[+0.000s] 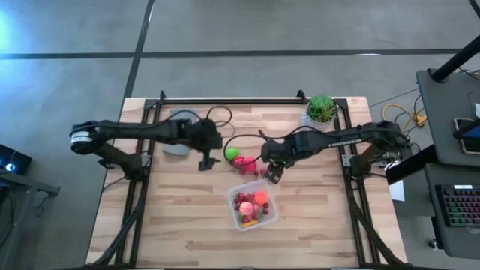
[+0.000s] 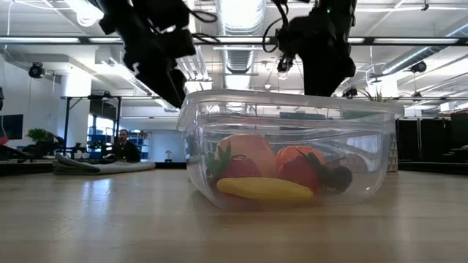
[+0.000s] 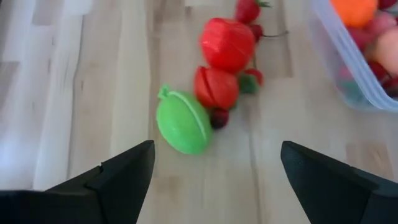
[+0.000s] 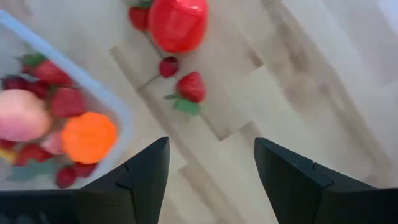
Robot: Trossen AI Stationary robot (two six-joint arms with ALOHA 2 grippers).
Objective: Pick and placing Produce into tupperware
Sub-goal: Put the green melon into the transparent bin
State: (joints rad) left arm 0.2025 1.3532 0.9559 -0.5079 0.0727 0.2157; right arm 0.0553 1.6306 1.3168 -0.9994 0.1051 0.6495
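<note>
Left gripper (image 1: 204, 163) over the wooden table (image 1: 180, 217), jaws spread wide and empty. Just ahead of its fingertips (image 3: 127, 171), a green rounded piece (image 3: 183, 122) lying on the wood, apart from both fingers. Touching that green piece on its far side, a small dark berry (image 3: 219, 117) and a red piece (image 3: 216, 87); beyond these, farther from the gripper, a larger red piece (image 3: 227, 43) and a strawberry (image 3: 247, 10). Off to one side, well past the fingers, the corner of the tupperware (image 3: 348, 59) with orange and pink pieces inside.

Right gripper (image 1: 273, 174) well above the table, jaws parted about halfway, nothing between them. Ahead of its fingers (image 4: 146, 180), loose on the wood: a strawberry (image 4: 191, 87), a dark cherry (image 4: 168, 66) and, farther out, a big red piece (image 4: 178, 23). Beside that gripper, nearly under one finger, the clear container's rim, holding an orange piece (image 4: 89, 137), a pink one (image 4: 22, 115) and several strawberries.

From table height, a yellow piece (image 2: 265, 189) lying along the container's floor.
</note>
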